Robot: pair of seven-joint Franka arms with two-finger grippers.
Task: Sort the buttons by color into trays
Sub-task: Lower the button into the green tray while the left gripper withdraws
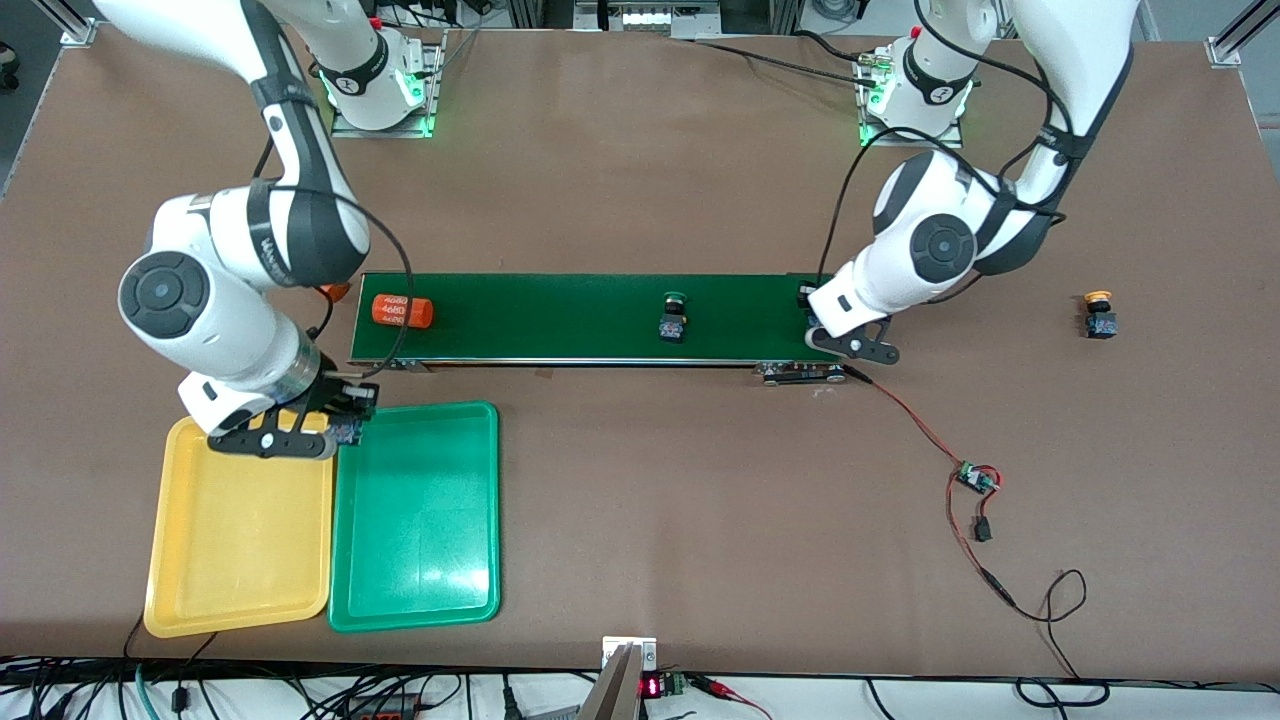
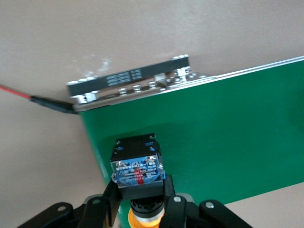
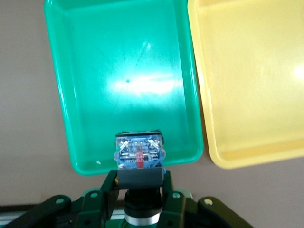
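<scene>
My left gripper (image 1: 818,322) (image 2: 140,186) is shut on a button (image 2: 137,166) with a yellow-orange cap, held over the dark-green belt's (image 1: 560,315) (image 2: 213,142) end nearest the left arm. My right gripper (image 1: 343,418) (image 3: 139,184) is shut on another button (image 1: 350,430) (image 3: 140,153), whose cap is mostly hidden under its black body. It hangs over the green tray's (image 1: 415,520) (image 3: 128,85) rim, at the corner beside the yellow tray (image 1: 240,520) (image 3: 251,80). A green button (image 1: 675,318) stands on the belt. A yellow button (image 1: 1098,315) sits on the table toward the left arm's end.
An orange cylinder with white numbers (image 1: 402,311) lies on the belt near the right arm's end. Red and black wires with a small board (image 1: 970,478) trail from the belt's corner toward the front camera. Neither tray holds anything.
</scene>
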